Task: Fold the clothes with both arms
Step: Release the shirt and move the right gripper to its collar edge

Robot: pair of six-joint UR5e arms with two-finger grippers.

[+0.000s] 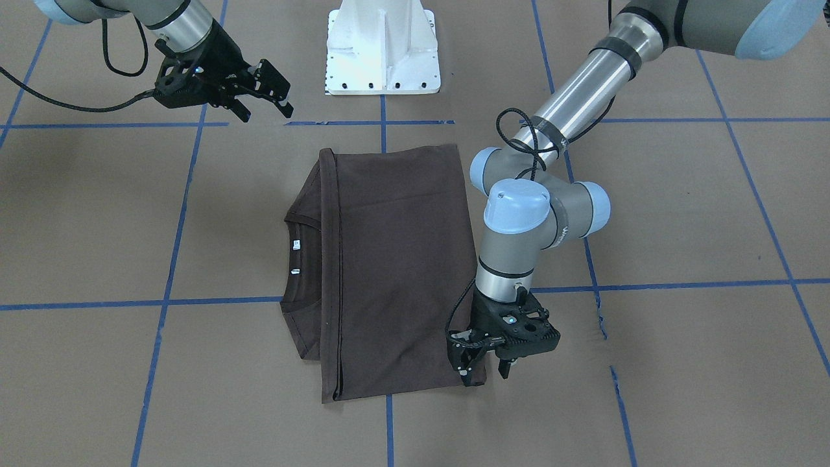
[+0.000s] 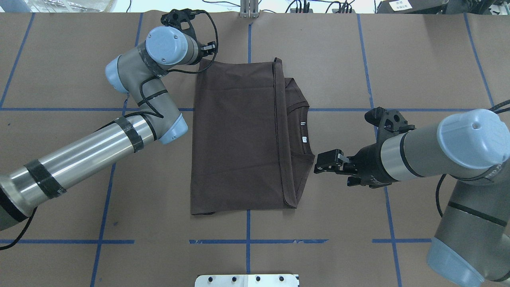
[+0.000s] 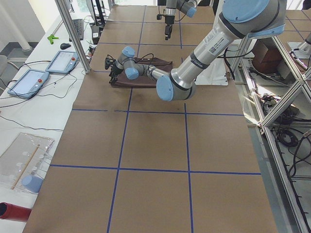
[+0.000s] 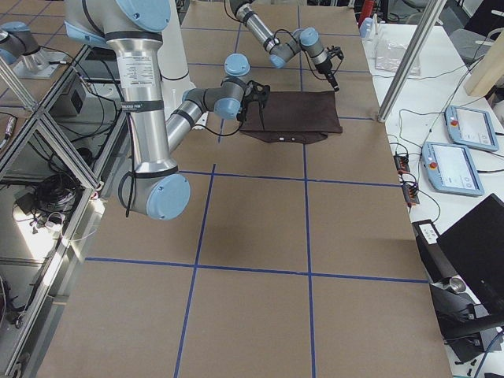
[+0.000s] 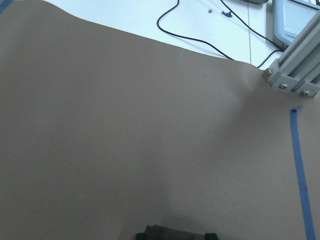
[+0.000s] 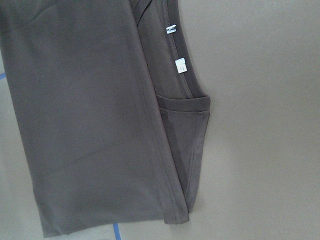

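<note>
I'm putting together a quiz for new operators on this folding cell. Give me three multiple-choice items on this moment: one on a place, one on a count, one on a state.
1. Where is the left gripper?
A) at a corner of the shirt
B) over the shirt's middle
C) far from the shirt

2. How many white tags show at the collar?
A) one
B) two
C) four

3. The right gripper is:
A) shut on the shirt
B) shut on a tag
C) open, clear of the shirt

Key: 1A, it straddles a corner; 2B, two tags sit inside the neckline; 3C, its jaws stand apart, away from the cloth.
</note>
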